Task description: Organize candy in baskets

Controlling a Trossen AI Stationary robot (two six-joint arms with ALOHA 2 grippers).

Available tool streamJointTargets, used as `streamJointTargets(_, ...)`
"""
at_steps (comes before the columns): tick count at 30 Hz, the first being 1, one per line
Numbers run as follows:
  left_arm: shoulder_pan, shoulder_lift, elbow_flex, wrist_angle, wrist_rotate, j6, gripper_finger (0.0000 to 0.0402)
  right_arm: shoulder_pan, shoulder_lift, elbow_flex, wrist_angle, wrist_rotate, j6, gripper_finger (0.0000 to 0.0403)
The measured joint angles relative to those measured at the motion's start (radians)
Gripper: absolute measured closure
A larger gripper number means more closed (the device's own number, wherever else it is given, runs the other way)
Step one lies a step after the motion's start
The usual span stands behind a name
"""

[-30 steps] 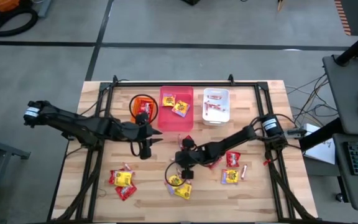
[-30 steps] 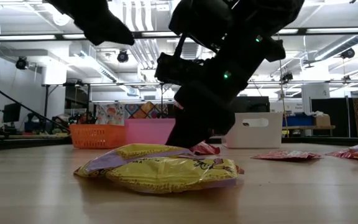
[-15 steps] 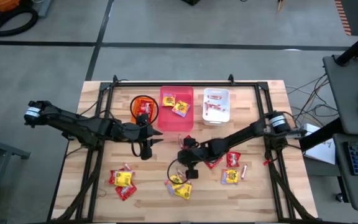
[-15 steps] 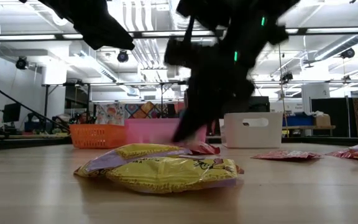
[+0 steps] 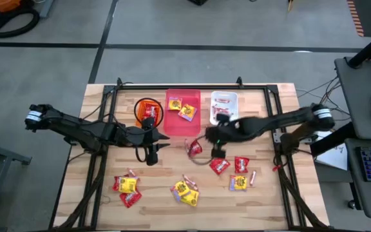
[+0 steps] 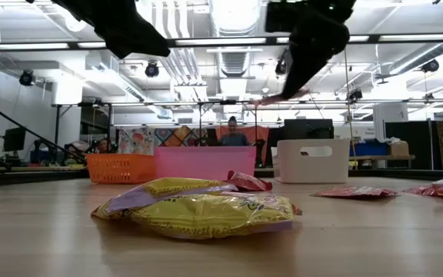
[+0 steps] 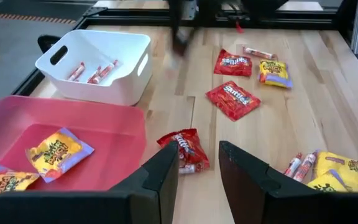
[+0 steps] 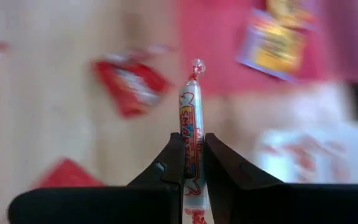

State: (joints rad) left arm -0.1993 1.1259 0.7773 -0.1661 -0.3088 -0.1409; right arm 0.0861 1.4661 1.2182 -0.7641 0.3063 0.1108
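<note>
My right gripper (image 5: 212, 136) hovers above the table just near of the white bin (image 5: 224, 108), shut on a thin red-and-white stick (image 8: 190, 106). My left gripper (image 5: 152, 154) is open and touches nothing, hanging near of the orange bin (image 5: 148, 111); a red packet (image 7: 185, 146) lies ahead of its fingers. The pink bin (image 5: 183, 113) holds yellow packets (image 7: 58, 149), and the white bin (image 7: 98, 65) holds several sticks. Red packets (image 5: 219, 165) and yellow packets (image 5: 185, 191) lie flat on the table. My right gripper pinches the stick between its two fingers (image 8: 174, 155) at the stick's lower half (image 8: 190, 140). The stick lies along the fingers, and its twisted free end (image 8: 196, 64) juts out past the fingertips. It is lifted clear of the table (image 6: 279, 98).
Loose candy also lies at the table's near left (image 5: 127, 185) and near right (image 5: 238, 183). A black frame rail (image 5: 192, 88) runs along the far edge behind the bins. A person (image 6: 233, 132) shows in the room beyond the table.
My right gripper has risen from the table beside the yellow packets at the near middle. It has travelled toward the far edge and to the right, toward the white bin.
</note>
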Motion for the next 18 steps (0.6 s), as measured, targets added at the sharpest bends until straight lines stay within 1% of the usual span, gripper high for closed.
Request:
streamJointTargets(2, 0.000, 0.000, 0.000, 0.002, -0.012, 0.003, 0.0302, -0.056, -0.042, 0.000, -0.067, 0.045, 0.001, 0.0373)
streamJointTargets(4, 0.000, 0.000, 0.000, 0.009, -0.043, 0.009, 0.0302, -0.133, -0.064, -0.003, -0.108, 0.065, -0.006, 0.0373)
streamJointTargets(9, 0.000, 0.000, 0.000, 0.009, -0.119, 0.027, 0.0302, -0.318, -0.065, -0.041, -0.114, 0.061, -0.104, 0.0373)
streamJointTargets(11, 0.001, 0.000, 0.000, 0.009, -0.129, 0.027, 0.0302, -0.386, -0.055, -0.061, -0.108, 0.051, -0.134, 0.0373)
streamJointTargets(13, 0.001, 0.000, 0.000, 0.008, -0.129, 0.027, 0.0302, -0.446, -0.041, -0.089, -0.085, 0.012, -0.158, 0.0368)
streamJointTargets(18, 0.001, 0.000, 0.000, 0.005, -0.129, 0.026, 0.0302, -0.550, -0.042, -0.175, 0.086, -0.242, -0.190, 0.0342)
